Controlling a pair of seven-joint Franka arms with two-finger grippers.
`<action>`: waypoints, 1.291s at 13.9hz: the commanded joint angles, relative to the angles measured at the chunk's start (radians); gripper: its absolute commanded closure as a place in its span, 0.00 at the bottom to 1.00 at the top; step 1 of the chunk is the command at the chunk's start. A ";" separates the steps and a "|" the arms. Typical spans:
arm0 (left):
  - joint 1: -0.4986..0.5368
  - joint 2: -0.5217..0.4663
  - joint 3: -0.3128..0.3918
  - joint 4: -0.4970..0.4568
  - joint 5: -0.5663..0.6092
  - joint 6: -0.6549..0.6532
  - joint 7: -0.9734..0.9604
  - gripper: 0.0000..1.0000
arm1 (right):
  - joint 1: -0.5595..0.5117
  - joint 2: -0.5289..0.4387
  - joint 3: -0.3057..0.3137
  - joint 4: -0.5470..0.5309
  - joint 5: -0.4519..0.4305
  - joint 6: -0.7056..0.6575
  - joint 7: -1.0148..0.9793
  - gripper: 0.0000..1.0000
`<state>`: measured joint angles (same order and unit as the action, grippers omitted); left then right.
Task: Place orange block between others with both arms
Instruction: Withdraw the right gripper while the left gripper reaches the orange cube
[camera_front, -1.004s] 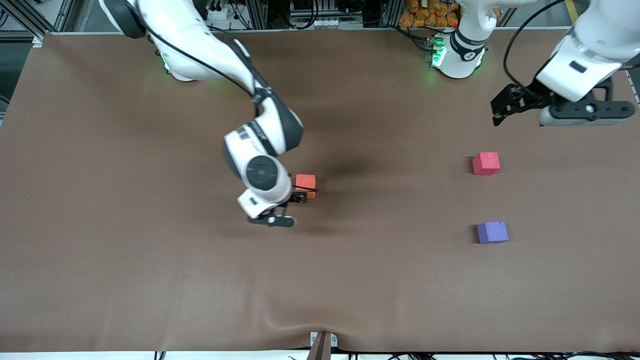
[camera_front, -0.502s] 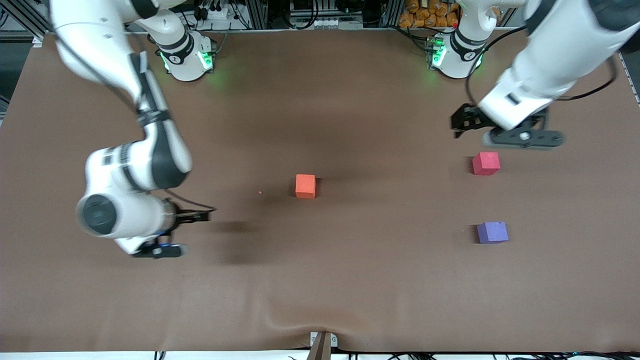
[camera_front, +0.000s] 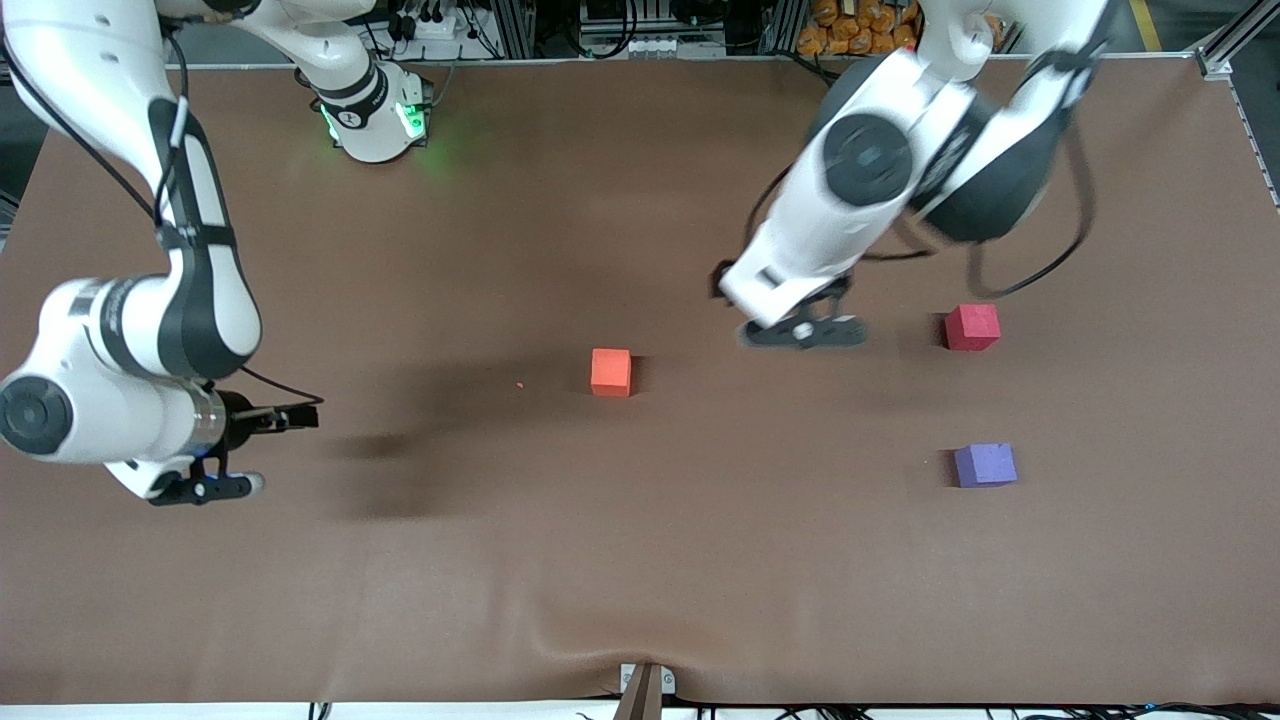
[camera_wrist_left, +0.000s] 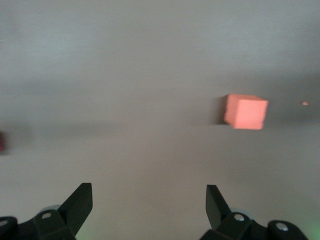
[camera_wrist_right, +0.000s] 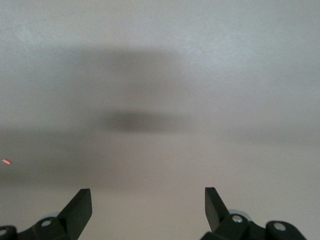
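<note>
The right arm bends low over the counter's right-arm end, its right gripper (camera_front: 285, 418) pointing down with jaws spread and empty. The orange block (camera_front: 610, 372) sits mid-counter. The left arm slants down between it and the red-pink cube (camera_front: 972, 327), the left gripper (camera_wrist_left: 149, 202) spread wide, nothing held; the purple-blue cube (camera_front: 985, 465) lies nearer the camera.

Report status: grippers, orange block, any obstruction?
Left gripper open, over bare table between orange block and red-pink cube. Right gripper open, empty, at right arm's end. Block alone on table; path clear.
</note>
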<state>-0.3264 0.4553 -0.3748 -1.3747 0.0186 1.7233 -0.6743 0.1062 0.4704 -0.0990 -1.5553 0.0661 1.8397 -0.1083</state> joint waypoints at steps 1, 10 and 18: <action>-0.103 0.120 0.039 0.100 0.023 0.074 -0.120 0.00 | -0.028 -0.217 0.015 -0.232 -0.034 0.058 -0.060 0.00; -0.450 0.328 0.303 0.105 0.015 0.392 -0.209 0.00 | -0.080 -0.285 0.024 0.127 -0.028 -0.403 -0.062 0.00; -0.465 0.434 0.300 0.105 0.014 0.544 -0.179 0.00 | -0.079 -0.352 0.015 0.187 -0.065 -0.422 -0.045 0.00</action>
<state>-0.7845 0.8583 -0.0785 -1.3055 0.0195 2.2560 -0.8595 0.0334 0.1597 -0.0867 -1.3549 0.0204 1.4265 -0.1619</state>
